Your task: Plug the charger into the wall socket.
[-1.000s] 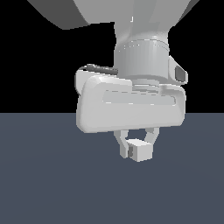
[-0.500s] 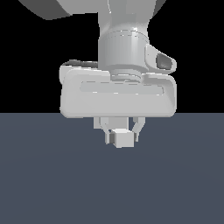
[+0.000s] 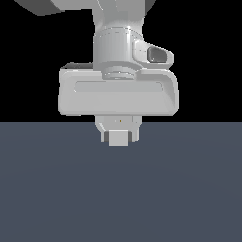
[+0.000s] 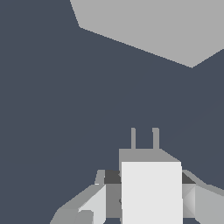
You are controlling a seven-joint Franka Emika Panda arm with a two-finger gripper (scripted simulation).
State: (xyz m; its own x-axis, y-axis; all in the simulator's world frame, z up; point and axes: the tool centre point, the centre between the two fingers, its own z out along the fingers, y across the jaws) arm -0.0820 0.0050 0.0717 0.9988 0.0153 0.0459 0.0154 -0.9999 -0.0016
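The charger (image 3: 118,138) is a small off-white block held between my gripper's (image 3: 118,134) fingers just below the wide hand, above the dark floor. In the wrist view the charger (image 4: 151,192) fills the space between the two grey fingers (image 4: 89,205), and its two short grey prongs (image 4: 144,139) point away from the camera. The wall socket (image 4: 153,26) shows there as a flat light-grey plate ahead of the prongs, with a stretch of dark floor between them. In the exterior view I cannot make the socket out with certainty behind the hand.
The dark blue-grey floor (image 3: 121,198) spreads under the hand in the exterior view, with black background above it. The arm's wrist and link (image 3: 118,42) rise from the hand.
The hand with the charger has shifted toward the exterior view's left and slightly upward, and has turned so that it faces the camera squarely. The grip on the charger is unchanged.
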